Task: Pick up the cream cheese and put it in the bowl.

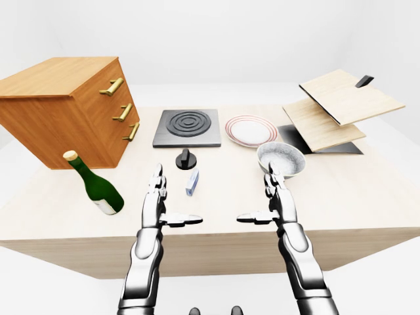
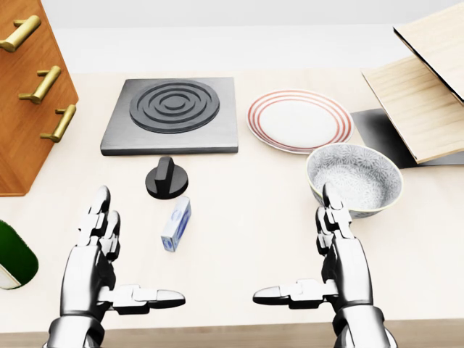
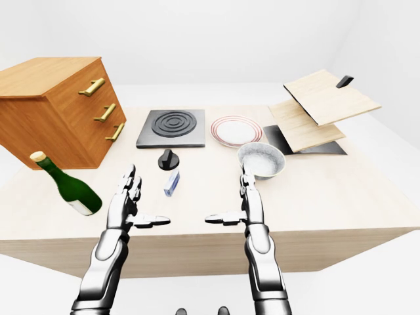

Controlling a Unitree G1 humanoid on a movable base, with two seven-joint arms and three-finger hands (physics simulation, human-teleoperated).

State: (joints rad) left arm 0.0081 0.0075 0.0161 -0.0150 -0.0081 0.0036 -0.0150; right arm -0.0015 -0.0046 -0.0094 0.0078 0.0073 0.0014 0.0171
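Note:
The cream cheese (image 2: 176, 223) is a small blue-and-white box lying on the table, just below a black knob (image 2: 167, 178) in the head view. The grey patterned bowl (image 2: 354, 178) stands to the right, below the striped plate. My left hand (image 2: 119, 272) hovers open at the lower left, its fingers left of the box and apart from it. Open too, my right hand (image 2: 319, 264) hangs at the lower right, its fingertips (image 2: 330, 197) close under the bowl's near rim. Neither hand holds anything.
A black stove plate (image 2: 172, 114) and a red-rimmed plate (image 2: 299, 120) lie toward the top. A wooden drawer cabinet (image 1: 69, 108) stands at the left with a green bottle (image 1: 96, 184) lying below it. Tilted wooden boards (image 1: 338, 108) rest over a dark tray at the right.

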